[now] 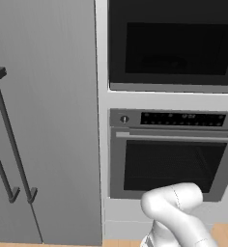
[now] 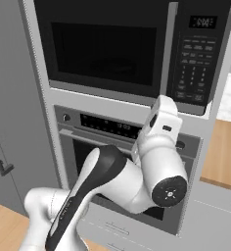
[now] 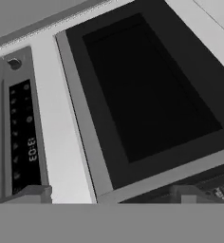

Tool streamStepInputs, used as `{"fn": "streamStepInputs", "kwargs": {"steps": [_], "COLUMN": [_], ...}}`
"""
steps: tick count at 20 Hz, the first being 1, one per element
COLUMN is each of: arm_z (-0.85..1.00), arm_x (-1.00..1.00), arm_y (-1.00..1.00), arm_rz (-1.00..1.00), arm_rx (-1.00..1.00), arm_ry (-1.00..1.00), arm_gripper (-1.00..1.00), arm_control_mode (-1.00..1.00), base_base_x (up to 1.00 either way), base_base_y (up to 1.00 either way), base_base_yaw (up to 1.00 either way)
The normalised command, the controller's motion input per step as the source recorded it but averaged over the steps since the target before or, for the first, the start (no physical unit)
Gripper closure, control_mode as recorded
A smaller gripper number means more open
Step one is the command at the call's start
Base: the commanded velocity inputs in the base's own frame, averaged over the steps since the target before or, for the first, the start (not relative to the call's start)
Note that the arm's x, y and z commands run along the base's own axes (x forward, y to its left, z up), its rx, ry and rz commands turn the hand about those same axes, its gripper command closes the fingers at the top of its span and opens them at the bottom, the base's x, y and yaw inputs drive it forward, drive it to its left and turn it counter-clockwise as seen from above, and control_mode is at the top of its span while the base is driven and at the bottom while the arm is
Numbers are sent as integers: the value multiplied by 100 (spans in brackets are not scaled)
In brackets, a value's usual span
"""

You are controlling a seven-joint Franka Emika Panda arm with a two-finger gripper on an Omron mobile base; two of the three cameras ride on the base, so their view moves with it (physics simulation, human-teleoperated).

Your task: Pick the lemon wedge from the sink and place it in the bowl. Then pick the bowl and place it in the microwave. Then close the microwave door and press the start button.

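Microwave (image 2: pixel 137 49): built-in, glossy black, set in a pale cabinet column above the oven; rectangular, flat-fronted.
Microwave door (image 2: pixel 103 46): shut flush against the frame, dark window inset in a black surround; a grey strip runs along its lower edge. In the hand view the door (image 3: pixel 147 90) appears rolled sideways, window smooth and unlit.
Keypad (image 2: pixel 193 68): narrow vertical panel at the door's right, rows of small pale buttons under a small digital display.
Oven (image 1: pixel 171 154): brushed steel face, dark glass window, straight bar handle across the top, round knob at the left of a black control strip.
Refrigerator (image 1: pixel 43 120): matt grey doors at the column's left, with long dark bar handles.
Arm (image 2: pixel 137 171): white shells, dark joints; raised in front of the oven, wrist reaching up beside the keypad's lower edge.
Gripper: fingertips seen at the bottom of the hand view; by its setting the claw stands spread wide, nothing seen between the fingers.
Edges and room: pale cabinet band separates microwave from oven; wooden counter (image 2: pixel 225 152) lies to the right of the column.
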Motion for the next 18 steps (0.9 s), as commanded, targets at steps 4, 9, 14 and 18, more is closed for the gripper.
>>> {"fn": "streamStepInputs", "kwargs": {"steps": [4, 9, 14, 18], "arm_z": [-13, 0, 0, 0], "arm_x": [50, 27, 31, 19], "arm_y": [0, -7, -12, -22], "arm_rz": [16, 10, 9, 3], "arm_rx": [12, 6, 5, 4], "arm_ry": [0, -2, 0, 0], "arm_gripper": [-100, -100, -100, -100], "arm_control_mode": [-100, -100, -100, -100], "base_base_x": [0, 0, 0, 0], "base_base_y": [0, 0, 0, 0], "base_base_yaw": [0, 0, 0, 0]}}
